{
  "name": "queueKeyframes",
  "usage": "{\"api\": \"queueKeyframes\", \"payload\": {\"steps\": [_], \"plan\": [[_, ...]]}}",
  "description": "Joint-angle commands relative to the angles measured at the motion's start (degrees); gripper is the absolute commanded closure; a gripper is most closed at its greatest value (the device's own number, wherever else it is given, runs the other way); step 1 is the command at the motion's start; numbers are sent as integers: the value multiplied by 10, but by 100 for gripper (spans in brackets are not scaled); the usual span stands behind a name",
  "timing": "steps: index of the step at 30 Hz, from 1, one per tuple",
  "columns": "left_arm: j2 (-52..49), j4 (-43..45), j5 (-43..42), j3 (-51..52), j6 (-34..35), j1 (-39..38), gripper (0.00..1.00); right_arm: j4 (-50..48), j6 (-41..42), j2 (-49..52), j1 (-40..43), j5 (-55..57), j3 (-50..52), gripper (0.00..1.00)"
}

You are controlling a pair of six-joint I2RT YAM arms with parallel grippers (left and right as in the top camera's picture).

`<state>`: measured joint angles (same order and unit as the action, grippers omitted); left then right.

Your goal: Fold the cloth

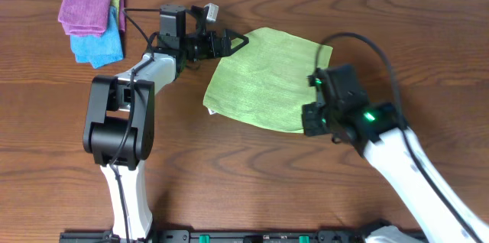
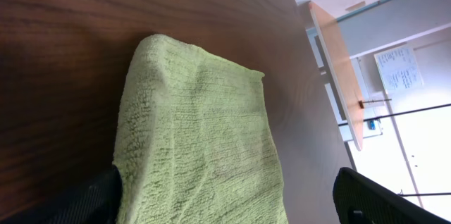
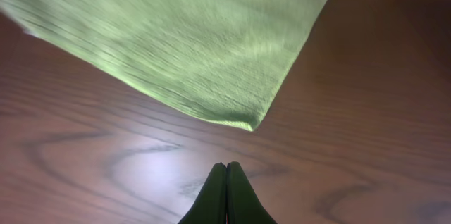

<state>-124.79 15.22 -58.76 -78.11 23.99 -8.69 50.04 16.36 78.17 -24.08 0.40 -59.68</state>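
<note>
Overhead, I see the cloth [image 1: 263, 79] lying on the bench [image 1: 306, 189], my left hand [image 1: 233, 42] spread wide at its far corner, my right hand [image 3: 226, 175] pinched shut on nothing beside its near corner.

Dark brown wood-grain table [image 1: 252, 182] in front of me. The yellow-green cloth [image 1: 263, 79] lies spread flat around the middle, a bit toward the far edge and at a slant to the edges. Near the far edge on my left: a folded purple cloth [image 1: 88, 10], partly on top of a folded blue cloth [image 1: 99, 44] that lies on the wood. Both are well apart from the yellow-green cloth.
</note>
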Motion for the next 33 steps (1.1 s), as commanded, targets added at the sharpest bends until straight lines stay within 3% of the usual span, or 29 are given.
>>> {"api": "queueKeyframes", "payload": {"steps": [1, 23, 33], "plan": [[-6, 0, -8, -12, -9, 0, 5, -10, 15, 59, 1, 2, 5, 98], [-6, -4, 9, -12, -9, -1, 5, -94, 14, 242, 0, -4, 6, 99], [-6, -4, 41, -12, -13, -1, 5, -43, 21, 283, -14, -45, 6, 98]]}}
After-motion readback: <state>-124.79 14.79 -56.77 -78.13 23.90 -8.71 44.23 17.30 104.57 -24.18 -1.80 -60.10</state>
